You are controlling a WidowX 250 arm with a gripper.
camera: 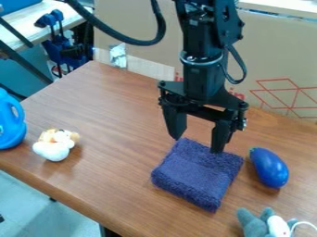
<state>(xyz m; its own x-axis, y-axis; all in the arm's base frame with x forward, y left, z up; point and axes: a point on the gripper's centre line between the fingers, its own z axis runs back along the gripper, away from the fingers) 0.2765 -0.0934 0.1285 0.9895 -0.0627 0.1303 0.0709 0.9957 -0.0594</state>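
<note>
Open pincer, fingers apart, at the far edge of the folded blue cloth, which lies ungripped on the table beside the eggplant; fingertip contact is hard to judge.

Table: smooth wood grain, satin sheen here!
Folded cloth: rough, matt terry!
Eggplant: glossy, smooth plastic look!

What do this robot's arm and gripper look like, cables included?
The arm is black, with a silvery ring around its lower section. A thick black cable loops beside it, and a thinner black cable curves along its other side. The gripper is black too, its two chunky jaws tapering towards blunt ends beneath a wide crosspiece.
</note>
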